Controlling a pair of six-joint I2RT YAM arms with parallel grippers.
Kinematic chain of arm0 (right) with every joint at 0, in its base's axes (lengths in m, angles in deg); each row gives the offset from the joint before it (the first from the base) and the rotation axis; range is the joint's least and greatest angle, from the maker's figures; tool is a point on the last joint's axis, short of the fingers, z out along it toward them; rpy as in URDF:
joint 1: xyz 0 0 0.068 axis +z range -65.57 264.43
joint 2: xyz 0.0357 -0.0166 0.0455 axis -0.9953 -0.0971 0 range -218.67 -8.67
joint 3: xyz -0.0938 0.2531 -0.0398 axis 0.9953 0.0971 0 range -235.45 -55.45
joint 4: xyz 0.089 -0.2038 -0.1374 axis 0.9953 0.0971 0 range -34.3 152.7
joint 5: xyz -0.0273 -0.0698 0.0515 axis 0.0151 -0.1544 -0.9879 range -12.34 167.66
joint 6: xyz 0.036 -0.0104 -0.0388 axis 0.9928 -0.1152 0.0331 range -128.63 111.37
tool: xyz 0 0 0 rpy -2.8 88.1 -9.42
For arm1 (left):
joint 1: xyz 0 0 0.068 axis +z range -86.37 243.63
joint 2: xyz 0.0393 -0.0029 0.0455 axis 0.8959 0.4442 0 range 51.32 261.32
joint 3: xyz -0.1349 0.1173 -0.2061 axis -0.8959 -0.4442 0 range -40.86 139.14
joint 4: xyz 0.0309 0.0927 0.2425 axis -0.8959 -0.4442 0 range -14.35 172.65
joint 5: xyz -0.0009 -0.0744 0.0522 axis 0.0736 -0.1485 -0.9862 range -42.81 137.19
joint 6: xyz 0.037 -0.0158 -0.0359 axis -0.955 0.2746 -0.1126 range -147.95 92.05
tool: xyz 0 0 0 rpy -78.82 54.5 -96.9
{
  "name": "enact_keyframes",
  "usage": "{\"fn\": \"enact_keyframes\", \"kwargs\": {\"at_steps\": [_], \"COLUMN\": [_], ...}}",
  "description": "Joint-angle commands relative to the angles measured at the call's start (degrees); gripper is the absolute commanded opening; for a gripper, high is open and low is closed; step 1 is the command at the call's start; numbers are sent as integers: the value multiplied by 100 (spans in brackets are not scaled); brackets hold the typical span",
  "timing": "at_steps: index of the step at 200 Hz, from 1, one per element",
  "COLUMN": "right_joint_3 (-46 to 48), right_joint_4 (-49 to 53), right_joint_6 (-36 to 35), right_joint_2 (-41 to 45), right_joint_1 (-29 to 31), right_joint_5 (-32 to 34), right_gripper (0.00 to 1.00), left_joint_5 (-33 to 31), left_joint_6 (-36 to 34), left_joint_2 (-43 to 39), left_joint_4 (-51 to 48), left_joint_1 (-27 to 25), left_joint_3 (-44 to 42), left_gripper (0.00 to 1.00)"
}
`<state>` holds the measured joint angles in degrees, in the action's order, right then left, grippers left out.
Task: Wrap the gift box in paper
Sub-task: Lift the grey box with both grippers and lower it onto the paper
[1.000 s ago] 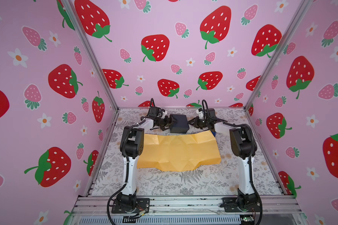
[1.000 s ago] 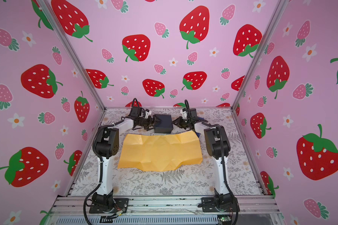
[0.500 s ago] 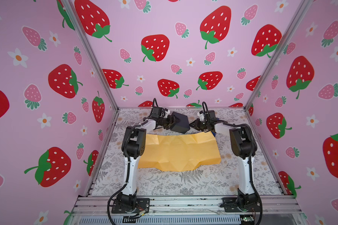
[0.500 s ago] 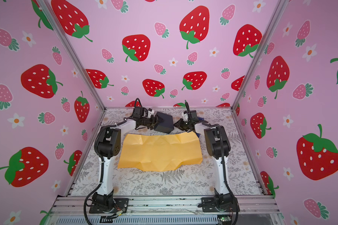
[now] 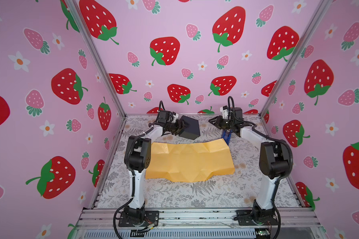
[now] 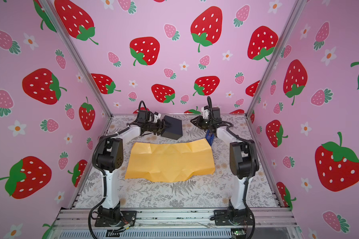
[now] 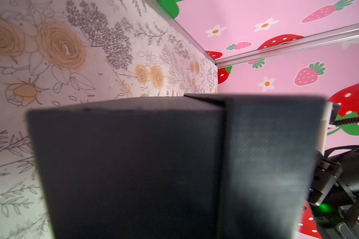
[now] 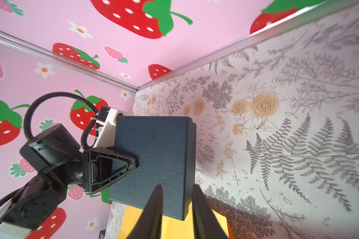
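My left gripper (image 5: 182,128) holds the box (image 5: 192,130) tilted; right gripper (image 5: 211,121) narrow, empty. Grip looks shallow, so the box may slip and miss the paper (image 5: 189,163).

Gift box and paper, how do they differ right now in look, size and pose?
Colour: the gift box is dark and matte, the paper pale yellow-orange.
Size: the paper spreads several times wider than the gift box.
Pose: the gift box is tilted, gripped by the left pincer beyond the paper's far edge, while the paper lies creased on the table.
Both are plain, without print.
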<state>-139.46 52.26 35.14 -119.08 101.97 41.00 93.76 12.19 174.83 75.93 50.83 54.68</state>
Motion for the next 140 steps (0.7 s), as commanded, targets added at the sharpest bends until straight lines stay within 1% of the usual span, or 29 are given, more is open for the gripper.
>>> {"fn": "enact_keyframes", "kwargs": {"at_steps": [1,24,42,84,113,140], "right_joint_3": [439,946,1412,2399,2970,3335], "right_joint_4": [229,263,265,56,-95,-67], "right_joint_6": [-174,-245,-272,-145,-59,-111], "right_joint_2": [416,882,1287,2087,2551,2839], "right_joint_1": [-38,-40,-40,-35,-31,-30], "right_joint_5": [-4,-37,-46,-168,-193,-159], "right_gripper": [29,29,30,30,30,30], "left_joint_5": [7,-58,-116,-359,-703,-936], "left_joint_6": [130,269,379,685,888,1075], "left_joint_2": [-702,-1261,-1768,-2814,-3285,-3440], "left_joint_4": [33,155,334,1005,1278,1584], "left_joint_1": [-12,-44,-98,-445,-812,-1090], "left_joint_3": [-347,-1004,-1687,-3287,-4065,-4610], "left_gripper": [73,71,70,70,69,68]}}
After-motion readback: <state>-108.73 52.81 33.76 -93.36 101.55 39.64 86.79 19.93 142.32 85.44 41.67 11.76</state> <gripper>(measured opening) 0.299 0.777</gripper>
